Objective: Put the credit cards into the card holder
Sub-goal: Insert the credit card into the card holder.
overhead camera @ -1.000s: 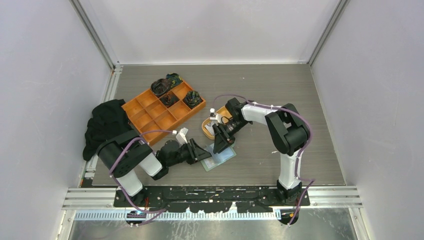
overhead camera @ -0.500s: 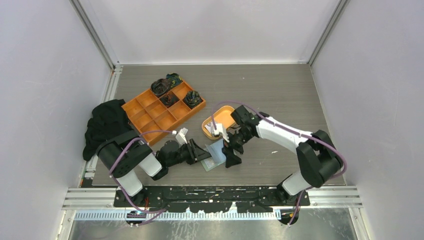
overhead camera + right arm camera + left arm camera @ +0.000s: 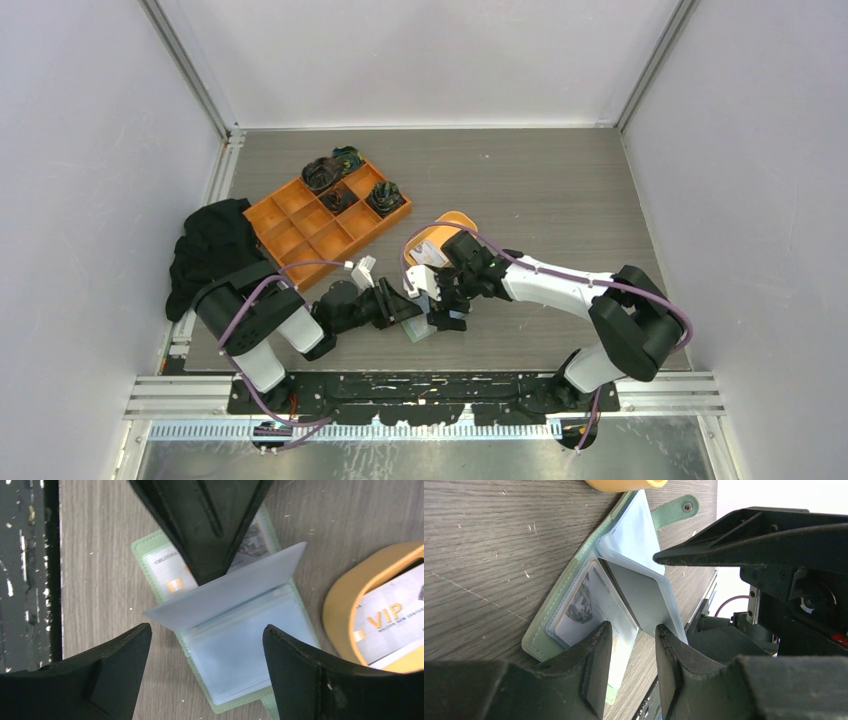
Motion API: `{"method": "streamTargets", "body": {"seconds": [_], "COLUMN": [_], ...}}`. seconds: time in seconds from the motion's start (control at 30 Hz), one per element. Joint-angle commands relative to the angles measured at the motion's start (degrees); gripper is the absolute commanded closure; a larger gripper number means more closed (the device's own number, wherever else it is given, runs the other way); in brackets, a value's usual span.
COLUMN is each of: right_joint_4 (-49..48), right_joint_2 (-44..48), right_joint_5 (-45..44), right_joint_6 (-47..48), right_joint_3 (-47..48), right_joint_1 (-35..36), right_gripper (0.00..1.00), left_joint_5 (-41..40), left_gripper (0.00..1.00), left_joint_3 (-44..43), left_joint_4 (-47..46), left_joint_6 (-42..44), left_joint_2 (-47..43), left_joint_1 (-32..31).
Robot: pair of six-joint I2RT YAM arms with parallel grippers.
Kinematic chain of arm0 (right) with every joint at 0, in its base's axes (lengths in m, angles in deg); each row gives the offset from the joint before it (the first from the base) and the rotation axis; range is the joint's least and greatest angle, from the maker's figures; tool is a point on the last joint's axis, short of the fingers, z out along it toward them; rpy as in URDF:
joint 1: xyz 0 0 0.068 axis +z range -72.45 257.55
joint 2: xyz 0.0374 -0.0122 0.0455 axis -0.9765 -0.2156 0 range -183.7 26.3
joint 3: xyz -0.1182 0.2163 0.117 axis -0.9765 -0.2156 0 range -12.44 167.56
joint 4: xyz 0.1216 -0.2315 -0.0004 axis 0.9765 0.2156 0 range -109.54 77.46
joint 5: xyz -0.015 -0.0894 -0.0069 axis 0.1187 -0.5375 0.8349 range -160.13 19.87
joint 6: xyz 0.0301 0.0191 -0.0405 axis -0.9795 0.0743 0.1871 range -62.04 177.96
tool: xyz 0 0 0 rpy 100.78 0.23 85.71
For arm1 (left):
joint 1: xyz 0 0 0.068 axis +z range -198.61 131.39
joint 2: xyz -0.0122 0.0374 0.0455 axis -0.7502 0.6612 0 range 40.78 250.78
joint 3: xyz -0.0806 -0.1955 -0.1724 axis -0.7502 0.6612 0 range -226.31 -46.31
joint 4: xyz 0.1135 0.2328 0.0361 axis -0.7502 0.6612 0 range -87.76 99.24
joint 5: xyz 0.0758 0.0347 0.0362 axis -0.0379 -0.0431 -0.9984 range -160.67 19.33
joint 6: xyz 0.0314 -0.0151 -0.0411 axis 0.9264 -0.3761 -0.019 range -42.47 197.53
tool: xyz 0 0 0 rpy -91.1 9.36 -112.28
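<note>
The sage-green card holder [image 3: 245, 645] lies open on the table, with one bluish pocket leaf standing up. It also shows in the left wrist view [image 3: 634, 535] and, partly hidden, in the top view [image 3: 420, 331]. A pale credit card [image 3: 579, 605] sits in its left pocket and sticks out a little; the right wrist view [image 3: 167, 567] shows it too. My left gripper [image 3: 631, 650] rests low over that card, jaws slightly apart, holding nothing. My right gripper [image 3: 206, 630] hovers wide open and empty above the holder. Another card marked VIP [image 3: 390, 620] lies in the orange dish [image 3: 340, 610].
The oval orange dish [image 3: 455, 222] stands just behind the holder, under my right arm. An orange compartment tray [image 3: 325, 215] with dark items in its far cells stands at the back left. A black cloth [image 3: 210, 245] lies at the left edge.
My right gripper has turned a good way round but is still above the holder. The left arm has stayed in place.
</note>
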Motion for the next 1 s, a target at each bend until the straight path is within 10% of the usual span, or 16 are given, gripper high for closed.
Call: {"method": "streamTargets", "body": {"seconds": [0.0, 0.97], "right_joint_4": [-5.3, -3.1], "right_joint_2": [-0.3, 1.4], "right_joint_5": [-2.9, -5.6], "right_joint_6": [-1.6, -4.3], "right_joint_3": [-0.1, 1.8], "right_joint_1": [0.9, -1.0], "right_gripper": [0.14, 0.18], "left_joint_5": [-0.4, -0.5], "left_gripper": [0.61, 0.60], "left_joint_3": [0.3, 0.4], "left_joint_4": [-2.5, 1.3], "left_joint_6": [1.0, 2.0], "left_joint_2": [-1.1, -4.2], "left_joint_1": [-0.1, 0.0]}}
